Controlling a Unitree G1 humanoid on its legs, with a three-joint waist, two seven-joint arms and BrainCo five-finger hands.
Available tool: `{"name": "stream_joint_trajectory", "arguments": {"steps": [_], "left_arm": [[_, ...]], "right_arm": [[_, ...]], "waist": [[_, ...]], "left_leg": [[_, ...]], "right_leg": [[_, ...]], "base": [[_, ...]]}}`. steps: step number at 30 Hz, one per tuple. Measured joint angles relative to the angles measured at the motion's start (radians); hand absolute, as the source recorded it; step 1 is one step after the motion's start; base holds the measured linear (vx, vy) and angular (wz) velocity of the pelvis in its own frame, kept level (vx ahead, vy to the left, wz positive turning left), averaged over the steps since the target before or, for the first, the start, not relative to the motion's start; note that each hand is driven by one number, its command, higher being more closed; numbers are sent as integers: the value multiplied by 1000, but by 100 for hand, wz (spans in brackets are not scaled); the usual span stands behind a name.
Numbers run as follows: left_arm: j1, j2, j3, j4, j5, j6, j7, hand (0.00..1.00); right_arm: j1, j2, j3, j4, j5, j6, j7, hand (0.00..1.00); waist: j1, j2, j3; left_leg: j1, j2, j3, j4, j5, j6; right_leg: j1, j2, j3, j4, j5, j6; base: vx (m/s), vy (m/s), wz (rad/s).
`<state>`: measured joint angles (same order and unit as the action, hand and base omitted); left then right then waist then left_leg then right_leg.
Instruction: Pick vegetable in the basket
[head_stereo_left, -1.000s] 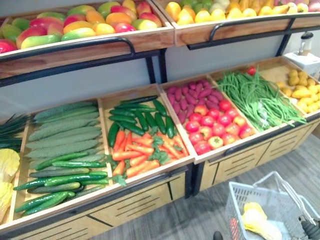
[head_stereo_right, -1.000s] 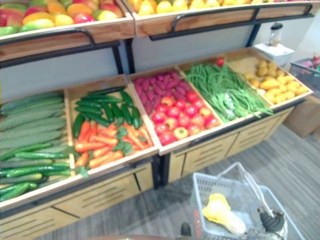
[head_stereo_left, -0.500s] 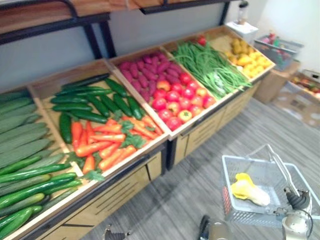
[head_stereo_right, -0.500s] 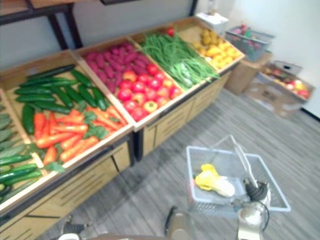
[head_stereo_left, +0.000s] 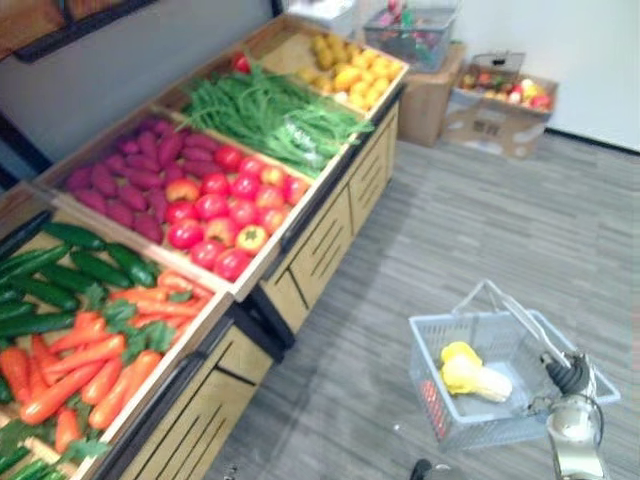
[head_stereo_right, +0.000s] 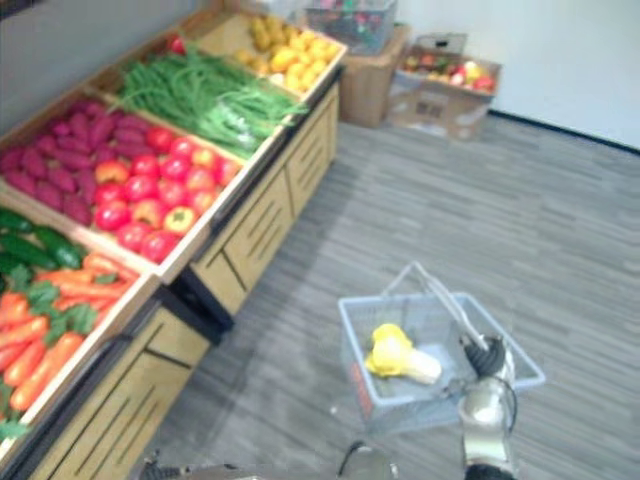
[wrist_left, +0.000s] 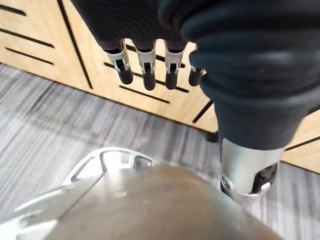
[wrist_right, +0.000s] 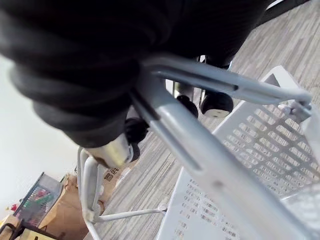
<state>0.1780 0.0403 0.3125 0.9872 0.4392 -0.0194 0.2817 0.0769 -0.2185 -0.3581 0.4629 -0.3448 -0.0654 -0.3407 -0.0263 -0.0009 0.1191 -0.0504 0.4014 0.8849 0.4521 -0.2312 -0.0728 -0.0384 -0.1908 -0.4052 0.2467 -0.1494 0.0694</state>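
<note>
A light grey plastic basket (head_stereo_left: 462, 421) hangs at the lower right over the grey floor. My right hand (head_stereo_left: 571, 375) is shut on its raised handle (wrist_right: 200, 145); the right wrist view has the fingers (wrist_right: 216, 103) curled over that bar. Inside the basket lies a yellow and white vegetable (head_stereo_left: 466, 374), also seen as the yellow vegetable (head_stereo_right: 393, 354) in the right eye view. My left hand (wrist_left: 148, 65) hangs beside the wooden drawer fronts with straight fingers, holding nothing.
A wooden shelf runs along the left with bins of carrots (head_stereo_left: 90, 352), cucumbers (head_stereo_left: 72, 266), tomatoes (head_stereo_left: 215, 205), purple roots (head_stereo_left: 120, 175), green beans (head_stereo_left: 270, 115) and yellow produce (head_stereo_left: 345, 70). Cardboard boxes (head_stereo_left: 500, 98) stand by the far wall.
The camera has swung to the right, so the shelf now sits further left and more floor shows. The basket stays in my right hand with the yellow vegetable inside.
</note>
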Motion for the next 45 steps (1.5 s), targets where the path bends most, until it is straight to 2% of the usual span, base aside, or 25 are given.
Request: {"name": "stream_joint_trajectory", "arguments": {"steps": [1,2,3,5,6,7,8,9,10,15,19,21,22,23,24,26,27,32,35,36,37,38,39,42,45], "left_arm": [[-1,-2,-2,0,0,0,1,0],[-1,-15,-1,0,-1,-2,7,0],[1,-5,5,0,-3,-1,11,0],[5,-3,8,0,-6,-7,21,0],[11,0,12,-1,-8,-8,27,0],[18,-7,14,3,-9,-15,31,0],[27,-26,17,12,-10,-14,31,0],[35,-37,16,13,-10,-14,31,0],[44,-46,15,19,-9,-14,31,0],[33,-16,4,11,0,-14,31,0],[47,-20,5,10,0,-15,31,0],[53,-33,4,10,0,-15,30,0],[51,-33,4,10,0,-14,30,0],[51,-30,-5,10,0,-14,30,0],[51,-25,-22,10,0,-15,30,0],[53,-11,-47,10,0,-15,29,0],[53,6,-73,8,1,-16,29,0],[29,41,-93,8,1,-16,28,0],[10,33,-118,6,6,-17,27,0],[11,41,-116,6,5,-21,28,0],[18,50,-104,9,5,-20,28,0],[17,48,-93,10,5,-17,28,0],[17,32,-70,8,5,-18,28,0],[21,-14,-45,9,4,-16,29,0],[24,-22,1,9,-8,-15,36,0]], "right_arm": [[9,0,0,-7,-5,0,0,100],[30,1,1,-31,-10,-2,0,100],[37,7,14,-52,-10,-4,0,100],[31,4,19,-69,-10,-12,-1,100],[23,0,27,-72,-10,-18,-2,100],[17,-9,50,-71,-9,-32,-6,100],[2,-26,59,-72,-9,-36,-7,100],[-2,-34,66,-76,-9,-36,-7,100],[5,-35,72,-80,-9,-36,-6,100],[13,-38,105,-94,-11,-40,2,100],[2,-40,144,-94,-12,-45,8,100],[-2,-47,142,-94,-11,-51,14,100],[-5,-45,141,-94,-9,-51,17,100],[-9,-39,141,-94,-9,-51,20,100],[-13,-32,142,-94,-9,-51,22,100],[-15,-24,144,-93,-10,-49,22,100],[-15,-20,144,-93,-10,-47,22,100],[-24,-18,134,-93,-11,-45,17,100],[-33,-18,121,-92,-21,-29,12,100],[-30,-9,119,-92,-36,-24,10,100],[-28,4,119,-92,-48,-24,7,100],[-29,3,119,-92,-48,-24,6,100],[-34,1,120,-94,-48,-26,3,100],[-24,2,119,-94,-48,-27,1,100],[10,20,119,-118,-47,-30,1,100]], "waist": [[1,5,2],[5,22,9],[6,9,8],[9,-9,15],[13,-9,16],[31,-5,14],[35,18,13],[36,36,14],[42,55,15],[60,14,37],[75,13,38],[89,27,31],[92,25,33],[95,24,33],[98,20,36],[103,15,39],[93,3,45],[80,-27,38],[58,4,53],[58,-2,50],[59,-23,38],[57,-18,29],[58,10,19],[56,49,6],[59,49,7]], "left_leg": [[2,-2,0,-38,47,20],[4,4,-32,-51,151,51],[6,-36,-189,-26,182,17],[-15,-70,-345,13,201,16],[-49,-78,-441,76,213,22],[-63,-134,-563,18,128,-19],[-38,-189,-644,-124,108,-31],[-24,-206,-671,-187,129,-27],[10,-215,-679,-243,116,-44],[-12,-271,-711,-243,94,-48],[-44,-270,-746,-178,68,-39],[-40,-262,-770,-172,-7,-42],[-36,-266,-763,-169,-26,-45],[-27,-278,-757,-162,-57,-36],[-4,-287,-752,-162,-70,-22],[39,-284,-708,-173,-68,-15],[65,-290,-703,-173,-72,-7],[86,-303,-683,-209,-57,8],[108,-282,-734,-236,-46,-1],[121,-278,-739,-247,-39,-12],[125,-282,-748,-258,-37,-25],[122,-270,-758,-264,-32,-34],[113,-232,-765,-278,-21,-53],[54,-164,-819,-195,-3,-76],[-15,-130,-865,11,63,-41]], "right_leg": [[11,4,0,0,0,0],[29,19,10,-3,-2,3],[47,5,48,-26,-5,8],[61,-4,92,-67,0,15],[63,-2,137,-99,15,38],[58,-9,199,-128,35,43],[42,-4,248,-152,53,45],[37,5,263,-158,61,53],[30,20,295,-167,74,74],[45,-18,316,-293,171,96],[22,-15,362,-298,177,98],[-16,3,417,-283,174,95],[-30,2,431,-266,171,91],[-65,1,456,-203,150,58],[-106,3,462,-108,144,49],[-194,7,438,87,144,49],[-213,-6,425,160,144,49],[-198,-54,313,95,153,46],[-226,-53,306,169,110,23],[-217,-53,306,119,129,34],[-212,-59,297,71,161,62],[-198,-51,286,55,147,75],[-175,-20,246,1,146,73],[-122,49,177,-78,128,44],[-36,85,140,-122,106,11]], "base": [[26,11,-38],[31,8,-59],[20,-12,-71],[-12,-19,-73],[6,107,-113],[13,204,-150],[10,225,-140],[6,215,-114],[31,184,-63],[22,128,-19],[-32,18,-34],[-38,50,-70],[-15,135,-65],[3,139,-81],[12,155,-85],[25,106,-69],[40,72,-39],[94,34,-11],[73,-59,35],[96,-130,33],[115,-178,27],[139,-252,19],[113,-215,15],[117,-243,25],[75,-237,27]]}}
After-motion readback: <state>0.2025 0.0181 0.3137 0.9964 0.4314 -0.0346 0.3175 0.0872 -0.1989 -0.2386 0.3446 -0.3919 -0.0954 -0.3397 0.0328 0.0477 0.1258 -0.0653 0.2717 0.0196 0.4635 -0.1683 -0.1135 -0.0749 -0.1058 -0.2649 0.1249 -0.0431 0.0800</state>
